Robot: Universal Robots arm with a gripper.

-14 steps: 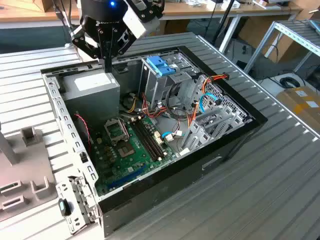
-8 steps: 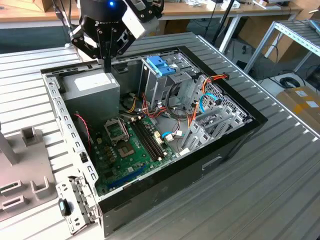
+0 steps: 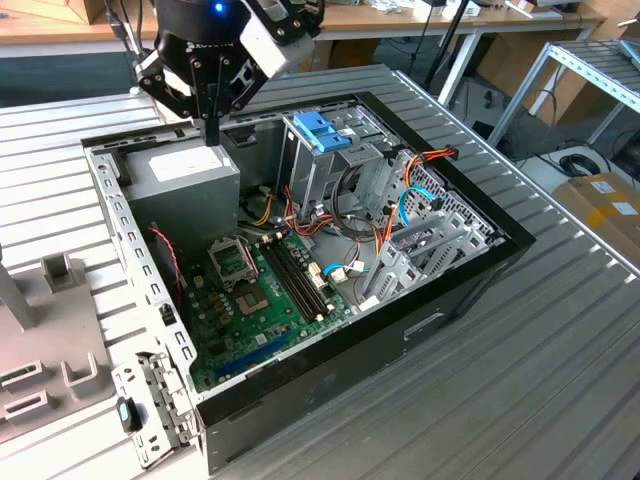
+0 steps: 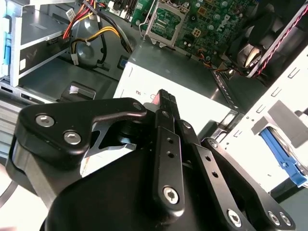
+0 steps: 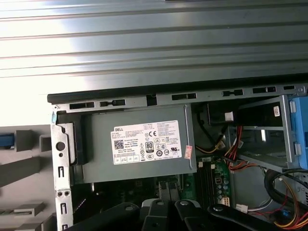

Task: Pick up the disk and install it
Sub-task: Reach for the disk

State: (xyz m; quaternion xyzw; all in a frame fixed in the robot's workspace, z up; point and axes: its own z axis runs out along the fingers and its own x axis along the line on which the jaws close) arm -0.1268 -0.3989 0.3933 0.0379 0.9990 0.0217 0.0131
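Observation:
My gripper hangs shut, holding nothing, just above the white-labelled grey power supply box in the back corner of the open computer case. The second wrist view has the black fingers pressed together over that label. The disk, grey metal with a bright blue rail, rests in a pale grey holder outside the case wall, apart from the gripper. The tall metal drive cage with its blue handle piece stands inside the case, to the exterior view's right of the gripper.
Inside the case lie the green motherboard and loose red, orange and blue cables. The case sits on a ribbed metal table. A grey fixture stands at the exterior view's left. Shelving is behind.

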